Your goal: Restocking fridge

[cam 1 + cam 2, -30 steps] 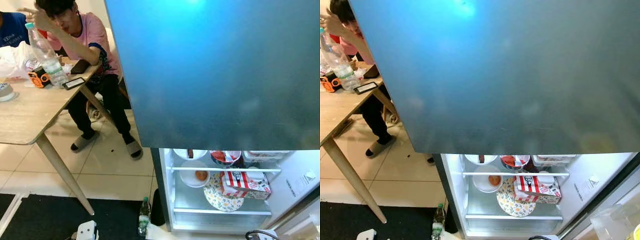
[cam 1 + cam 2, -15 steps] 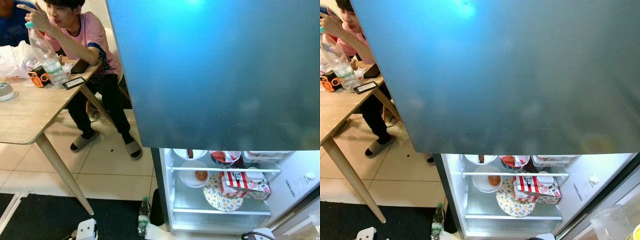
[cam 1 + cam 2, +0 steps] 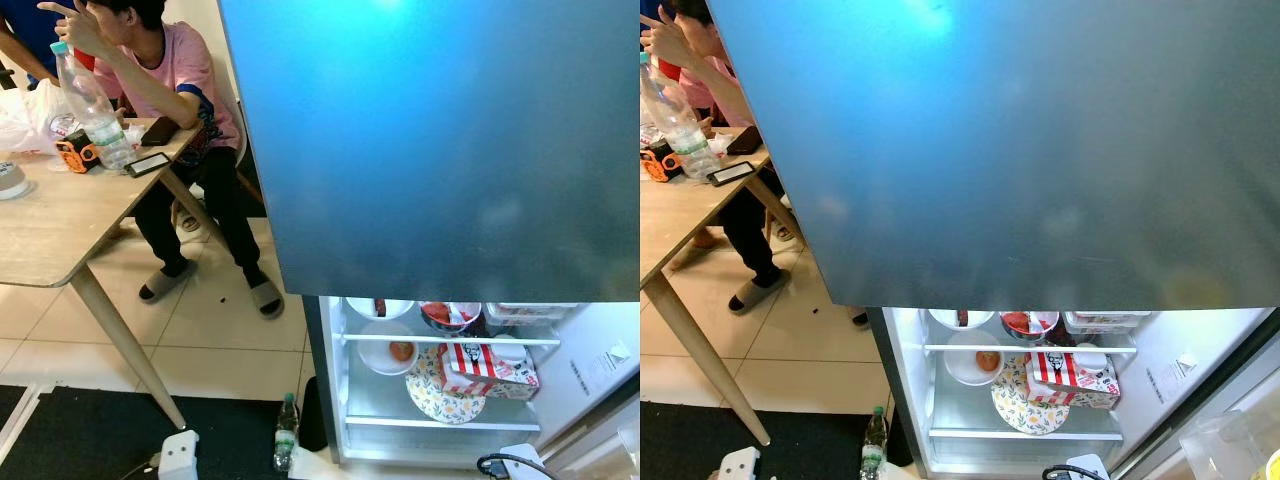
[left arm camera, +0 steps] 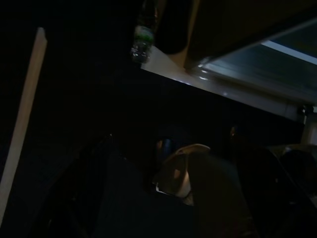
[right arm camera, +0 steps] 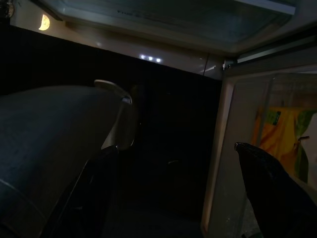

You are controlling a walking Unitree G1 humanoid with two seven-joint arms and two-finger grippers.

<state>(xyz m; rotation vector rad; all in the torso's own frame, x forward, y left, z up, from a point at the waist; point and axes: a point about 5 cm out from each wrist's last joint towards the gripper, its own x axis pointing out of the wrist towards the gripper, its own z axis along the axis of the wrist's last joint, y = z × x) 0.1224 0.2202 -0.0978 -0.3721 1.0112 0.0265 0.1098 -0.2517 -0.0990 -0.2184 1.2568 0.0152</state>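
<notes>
The water bottle (image 3: 287, 432) on the floor near the open fridge (image 3: 440, 380) looks light and slippery; I'd grab its middle. My right end effector (image 5: 168, 163) hangs released, holding nothing.

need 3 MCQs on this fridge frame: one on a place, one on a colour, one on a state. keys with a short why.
1. Where does the red-and-white striped box sit?
A. on the wooden table
B. on a lit shelf inside the fridge, partly on the floral plate
C. on the floor by the mat

2. What colour is the cap of the big clear bottle on the table?
A. teal
B. red
C. black

3. What is the state of the fridge's lower compartment?
A. shut
B. open and lit
C. open but dark

Answers:
1 B: the box rests on the shelf, overlapping the floral plate, beside a white bowl.
2 A: the cap at the bottle's top reads teal.
3 B: the shelves and food show brightly below the blue-grey door.
</notes>
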